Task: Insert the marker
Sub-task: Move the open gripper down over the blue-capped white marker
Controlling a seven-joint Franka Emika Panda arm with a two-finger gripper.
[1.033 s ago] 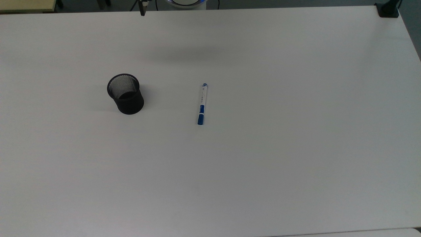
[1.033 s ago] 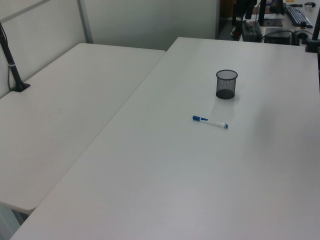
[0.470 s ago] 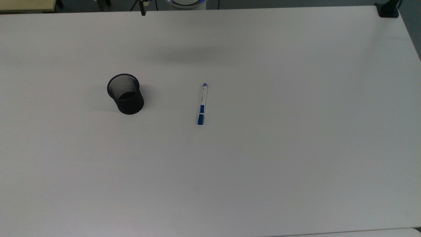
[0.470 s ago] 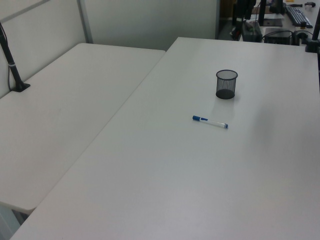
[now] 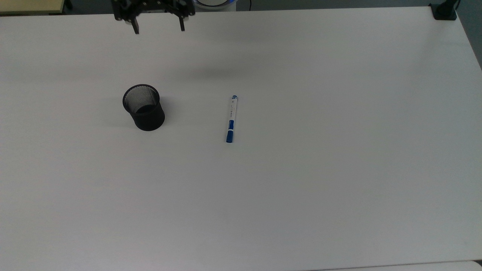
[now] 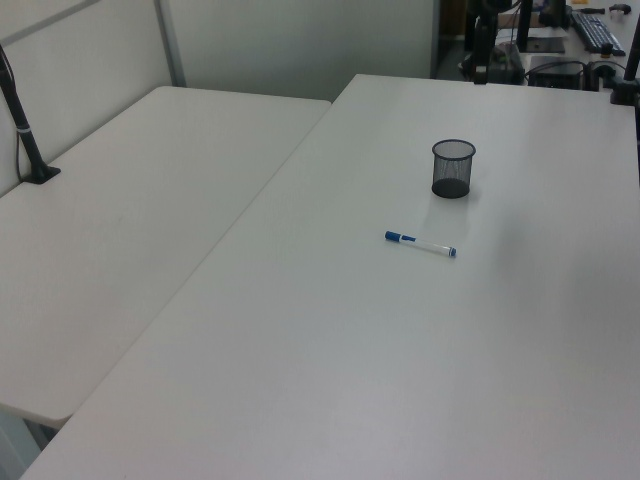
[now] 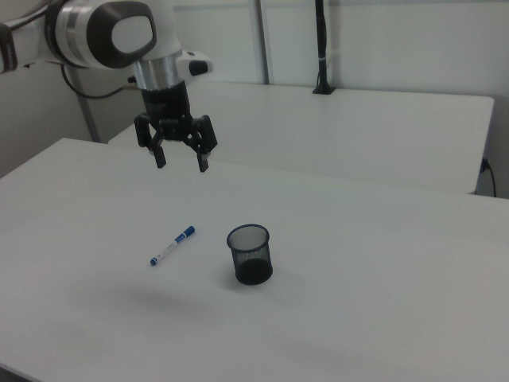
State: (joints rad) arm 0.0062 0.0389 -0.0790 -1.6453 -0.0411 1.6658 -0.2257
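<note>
The marker (image 5: 231,119) lies flat on the white table (image 5: 301,169), its white barrel pointing toward the top view's upper edge and its blue cap toward the lower edge. It also shows as the marker (image 6: 420,244) and the marker (image 7: 172,245). A black mesh cup (image 5: 143,107) stands upright to its left in the top view, seen too as the cup (image 6: 453,167) and the cup (image 7: 250,254). My gripper (image 7: 181,162) hangs open and empty high above the table, beyond the marker; in the top view the gripper (image 5: 158,29) sits at the upper edge.
A second white table (image 6: 130,220) adjoins on the left view's left, with a black post (image 6: 25,130) clamped to it. Another black clamp (image 5: 444,10) sits at the top view's upper right corner. A keyboard (image 6: 597,30) lies on a far desk.
In the top view my gripper has come further into the picture from the upper edge, both open fingers now showing. The marker and the cup have not moved.
</note>
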